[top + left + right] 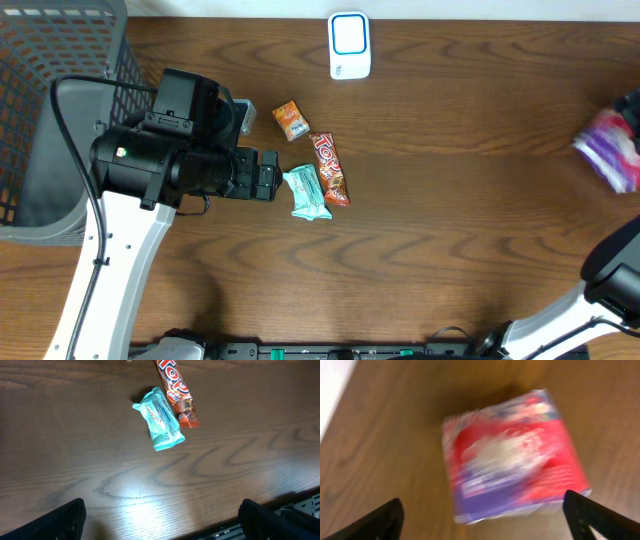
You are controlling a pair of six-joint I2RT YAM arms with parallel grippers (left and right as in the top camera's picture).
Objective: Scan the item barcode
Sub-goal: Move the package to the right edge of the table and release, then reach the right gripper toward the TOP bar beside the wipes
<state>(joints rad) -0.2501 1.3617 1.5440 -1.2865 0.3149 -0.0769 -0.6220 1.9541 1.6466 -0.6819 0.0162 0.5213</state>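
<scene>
Where the item lies: red-and-purple packet (512, 455) at the far right edge of the surface (480, 250), well apart from the scanner (349, 45); it is blurred, so I cannot tell whether it rests flat.
Right claw (482, 507): fingers spread wide above the packet, gripping nothing.
Left claw (161, 507): wide open and empty, hovering near the teal packet (159, 419) and the Top chocolate bar (177, 390), which touch each other.
Other goods: small orange packet (291, 120) just beside the bar's upper end.
Packet handling, as a judgement: light, soft, squarish film pack; glossy wrap likely slippery and crinkly; contents may give under a hard squeeze.
Where to take hold: across two opposite edges, near the middle, so the printed faces stay uncovered.
Barcode: not readable in the blur; which face carries it is unknown.
Risk: film sliding between the fingers, or the pack twisting as it lifts.
</scene>
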